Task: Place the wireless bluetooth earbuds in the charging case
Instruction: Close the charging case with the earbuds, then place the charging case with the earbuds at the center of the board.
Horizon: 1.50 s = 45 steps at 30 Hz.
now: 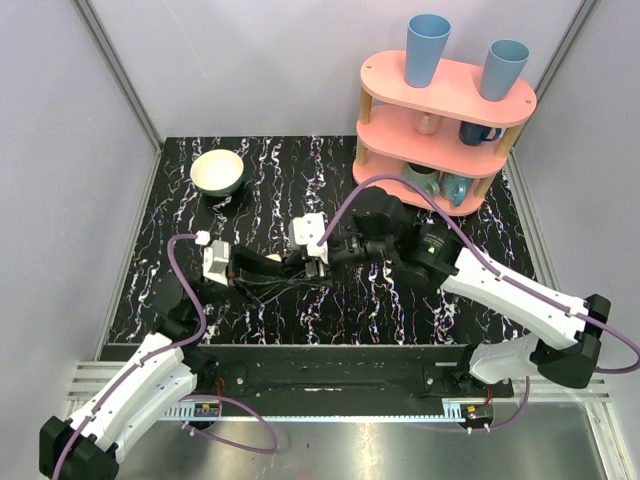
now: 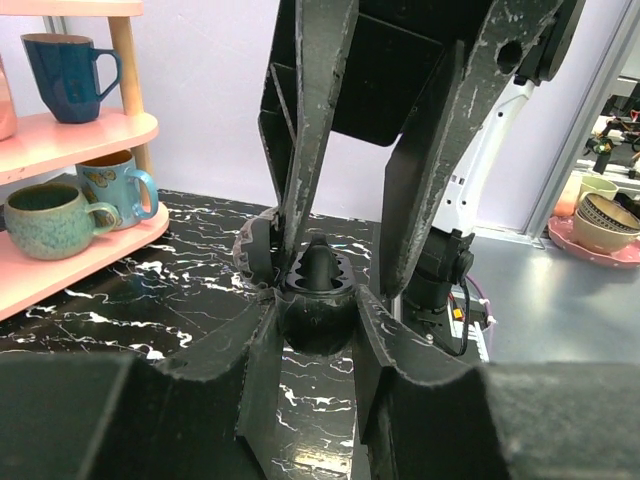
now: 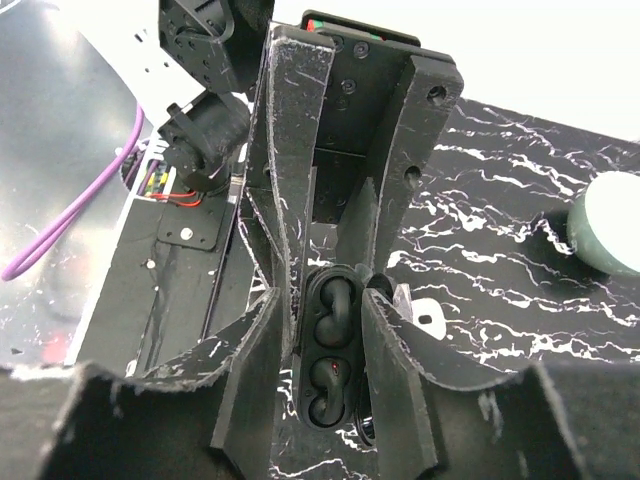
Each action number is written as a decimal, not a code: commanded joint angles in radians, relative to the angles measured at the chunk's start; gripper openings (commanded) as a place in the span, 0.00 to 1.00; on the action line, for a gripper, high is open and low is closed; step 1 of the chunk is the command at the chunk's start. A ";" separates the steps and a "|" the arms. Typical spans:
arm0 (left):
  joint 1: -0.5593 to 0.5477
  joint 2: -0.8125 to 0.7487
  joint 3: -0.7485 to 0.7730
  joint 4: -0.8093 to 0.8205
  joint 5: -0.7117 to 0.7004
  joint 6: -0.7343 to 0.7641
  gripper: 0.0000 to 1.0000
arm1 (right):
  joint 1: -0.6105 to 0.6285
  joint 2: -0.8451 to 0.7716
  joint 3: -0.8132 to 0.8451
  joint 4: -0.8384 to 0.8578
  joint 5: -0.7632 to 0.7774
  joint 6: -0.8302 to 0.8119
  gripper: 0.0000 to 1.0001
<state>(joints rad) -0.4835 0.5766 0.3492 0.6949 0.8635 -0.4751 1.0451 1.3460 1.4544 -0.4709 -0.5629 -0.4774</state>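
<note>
looking down from the top camera, you see both arms reach to the middle of the black marbled table (image 1: pixel 270 190), where the left gripper (image 1: pixel 292 270) and right gripper (image 1: pixel 318 260) meet tip to tip; what sits between them is lost among the black fingers. a cream bowl (image 1: pixel 218 172) stands well apart at the far left, and a pink shelf (image 1: pixel 445 112) carrying blue cups (image 1: pixel 428 48) fills the far right corner. in the left wrist view, your left claw is clamped narrow on the charging case (image 2: pixel 318 325), a rounded black shell with its open side turned toward the right claw. a dark stub (image 2: pixel 318 262) rises from its middle; you cannot tell whether it is an earbud. the right claw's two fingers (image 2: pixel 300 150) come down from above and stand parted, one on each side of the case, with a slim gap showing on one side. in the right wrist view, the case lies lengthwise between the right fingers, its glossy black wells facing you with a tiny red dot (image 3: pixel 330 370) in one; the left fingers grip its far end.
</note>
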 commanded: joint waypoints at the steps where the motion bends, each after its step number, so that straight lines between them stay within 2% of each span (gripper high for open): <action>1: -0.006 -0.021 0.025 0.078 -0.007 0.021 0.00 | -0.002 -0.070 -0.057 0.176 0.075 0.031 0.45; 10: -0.006 -0.020 0.025 0.074 -0.012 0.023 0.00 | -0.002 -0.157 -0.147 0.351 0.124 0.046 0.50; 17: -0.004 -0.026 0.025 0.061 -0.023 0.032 0.00 | -0.002 -0.226 -0.247 0.526 0.233 0.085 0.52; 26: -0.007 -0.018 0.033 0.048 -0.032 0.044 0.00 | -0.002 -0.263 -0.328 0.575 0.368 0.115 0.56; 30: -0.006 -0.026 0.042 0.011 -0.046 0.062 0.00 | -0.002 -0.291 -0.396 0.655 0.512 0.166 0.66; 31: -0.007 -0.029 0.039 0.011 -0.050 0.064 0.00 | -0.002 -0.291 -0.407 0.694 0.611 0.190 0.69; 34: -0.006 -0.035 0.031 0.009 -0.072 0.067 0.00 | -0.002 -0.265 -0.416 0.710 0.803 0.322 0.70; 37: -0.006 -0.032 0.033 0.005 -0.077 0.069 0.00 | -0.002 -0.219 -0.388 0.663 0.892 0.443 0.71; 42: -0.006 -0.024 0.045 -0.011 -0.089 0.070 0.00 | -0.002 -0.145 -0.350 0.608 0.870 0.621 0.72; 45: -0.006 -0.027 0.033 -0.009 -0.110 0.070 0.00 | 0.001 -0.111 -0.359 0.606 0.721 0.631 0.70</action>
<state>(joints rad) -0.4873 0.5518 0.3496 0.6605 0.8009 -0.4187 1.0447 1.2079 1.0618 0.1364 0.2405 0.0479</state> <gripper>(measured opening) 0.336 0.709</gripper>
